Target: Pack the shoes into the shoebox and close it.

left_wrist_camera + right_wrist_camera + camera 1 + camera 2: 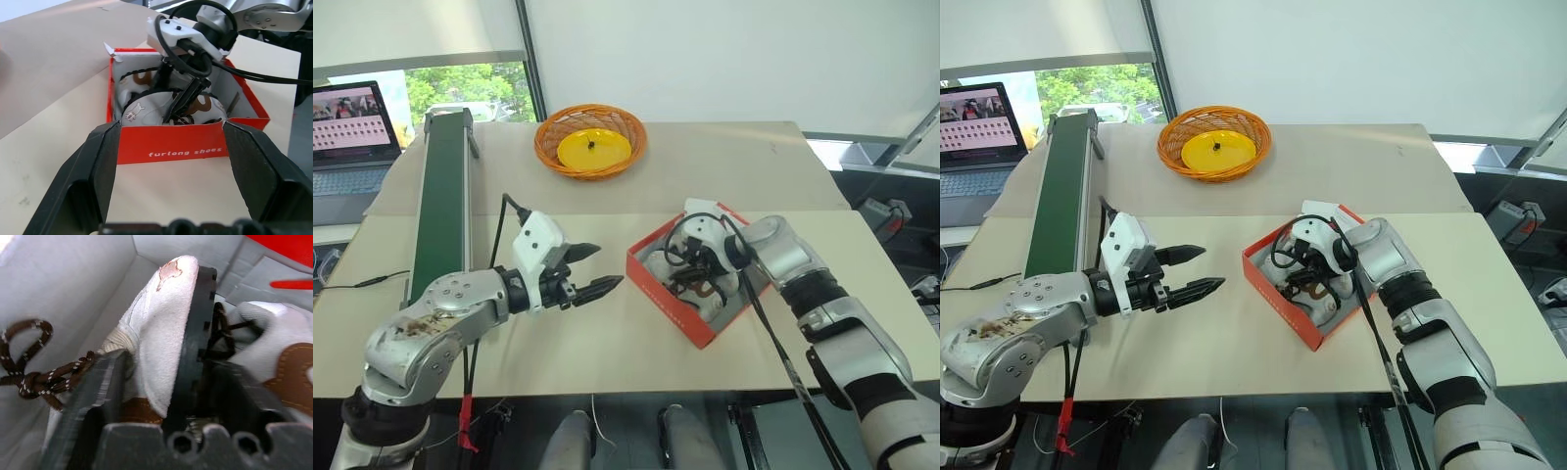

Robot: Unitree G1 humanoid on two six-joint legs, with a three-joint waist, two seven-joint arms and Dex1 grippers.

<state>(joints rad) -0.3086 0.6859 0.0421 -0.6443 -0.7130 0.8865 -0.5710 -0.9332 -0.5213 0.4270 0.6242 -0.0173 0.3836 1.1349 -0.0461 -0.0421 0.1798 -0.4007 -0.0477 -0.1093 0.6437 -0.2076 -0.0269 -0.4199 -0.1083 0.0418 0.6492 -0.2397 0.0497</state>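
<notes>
Down inside the shoebox (677, 294) on the surface (607, 343), my right hand (188, 100) reaches among the shoes (146, 110), its fingers (95, 396) spread either side of one sneaker's sole without clamping it. Both shoes lie in the box, which stands open, right of centre. My left hand (592, 271) hovers just left of the box, fingers wide, holding nothing.

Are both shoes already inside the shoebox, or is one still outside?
Both inside: the shoes lie within the shoebox walls, with the right gripper reaching in among them.
</notes>
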